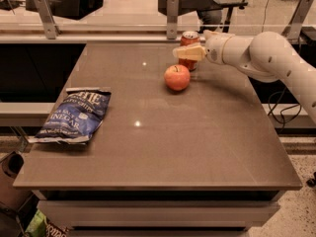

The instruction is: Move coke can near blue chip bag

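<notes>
The coke can point(190, 37) is a small red can with a silver top, standing upright at the far edge of the brown table point(197, 147), just behind a red-orange apple point(177, 77). My gripper point(186, 52) comes in from the right on the white arm point(266, 53) and lies across the can's front at mid height, hiding part of its body. The blue chip bag point(75, 115) lies flat near the table's left edge, far from the can, with white "vinegar" lettering.
A rail with metal posts point(172, 16) runs right behind the table's far edge. Black boxes and chairs stand beyond it. A cable point(281, 110) hangs to the right of the table. The apple sits directly between the can and the table's middle.
</notes>
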{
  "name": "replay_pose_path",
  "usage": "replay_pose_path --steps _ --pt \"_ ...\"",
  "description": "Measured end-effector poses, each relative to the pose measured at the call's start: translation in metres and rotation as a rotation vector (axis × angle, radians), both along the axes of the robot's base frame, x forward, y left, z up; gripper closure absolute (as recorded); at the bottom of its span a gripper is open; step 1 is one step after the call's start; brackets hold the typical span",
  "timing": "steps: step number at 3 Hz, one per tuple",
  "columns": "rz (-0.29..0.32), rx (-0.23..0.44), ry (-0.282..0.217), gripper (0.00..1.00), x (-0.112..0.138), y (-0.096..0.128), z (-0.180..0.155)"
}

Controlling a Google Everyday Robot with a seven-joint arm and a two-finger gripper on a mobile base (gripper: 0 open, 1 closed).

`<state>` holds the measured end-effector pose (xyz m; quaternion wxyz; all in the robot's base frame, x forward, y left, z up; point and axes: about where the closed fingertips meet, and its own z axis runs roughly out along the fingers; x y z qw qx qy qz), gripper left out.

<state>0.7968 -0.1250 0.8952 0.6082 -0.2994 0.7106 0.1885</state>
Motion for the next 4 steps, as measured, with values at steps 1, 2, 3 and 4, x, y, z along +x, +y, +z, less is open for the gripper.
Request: replay_pose_path --steps 1,2,3,4 --pt "0.004 -0.001 0.002 0.41 -0.0006 0.0025 -0.0007" --pt "0.008 0.0 0.003 0.64 -0.0003 0.0057 -0.0014" --pt "0.012 0.0 0.004 0.87 0.0 0.0085 -0.0022" --pt "0.016 0.001 0.005 1.0 0.0002 0.0115 -0.0029"
